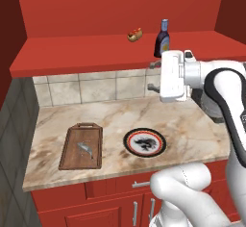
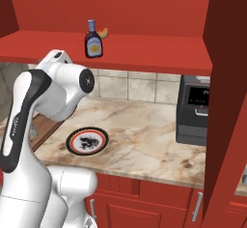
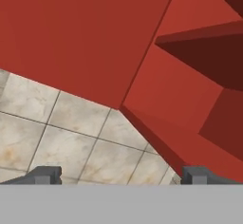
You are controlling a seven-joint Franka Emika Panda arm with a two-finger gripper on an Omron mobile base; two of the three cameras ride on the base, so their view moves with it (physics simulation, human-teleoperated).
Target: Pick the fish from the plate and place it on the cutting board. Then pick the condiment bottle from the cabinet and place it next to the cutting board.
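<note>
Lying on cutting board (image 1: 80,147): fish (image 1: 85,148); pincer (image 3: 121,175) open, empty.

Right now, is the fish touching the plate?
Apart. The left base view shows the fish lying on the cutting board, with bare marble counter between the board and the plate.

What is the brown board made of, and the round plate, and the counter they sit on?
The cutting board looks like dark-brown wood: streaky grain, dull finish. The plate seems glazed ceramic: smooth white with a black rim and a thin orange ring. The counter looks like polished marble: beige with brown veins. It is all rendered, so these are guesses from looks.
</note>
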